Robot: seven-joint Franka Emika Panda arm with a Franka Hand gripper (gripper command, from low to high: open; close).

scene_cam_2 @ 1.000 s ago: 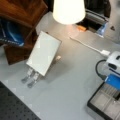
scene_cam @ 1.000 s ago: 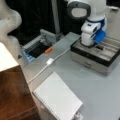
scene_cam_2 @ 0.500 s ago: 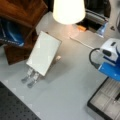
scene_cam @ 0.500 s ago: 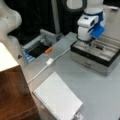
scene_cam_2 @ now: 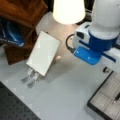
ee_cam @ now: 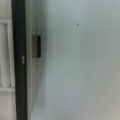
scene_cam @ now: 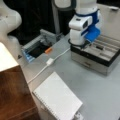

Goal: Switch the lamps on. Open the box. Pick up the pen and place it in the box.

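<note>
White notebook (scene_cam: 58, 98) on grey tabletop (scene_cam: 100, 95) nearest, open box (scene_cam: 96, 53) beyond with pen (scene_cam: 99, 47) lying in its tray, pincer mostly hidden behind the arm's blue wrist, grip unreadable, lit lamp (scene_cam_2: 68, 11) farthest.

A: The pincer's fingers?
B: Mostly hidden behind the white-and-blue arm head (scene_cam: 83, 27) in both front views; absent from the wrist view.
A: The open silver-sided box with the grey divided tray (scene_cam_2: 105, 100)?
B: Cut off at four o'clock; a dark slim object (scene_cam_2: 117, 96) inside is too blurred to identify.
</note>
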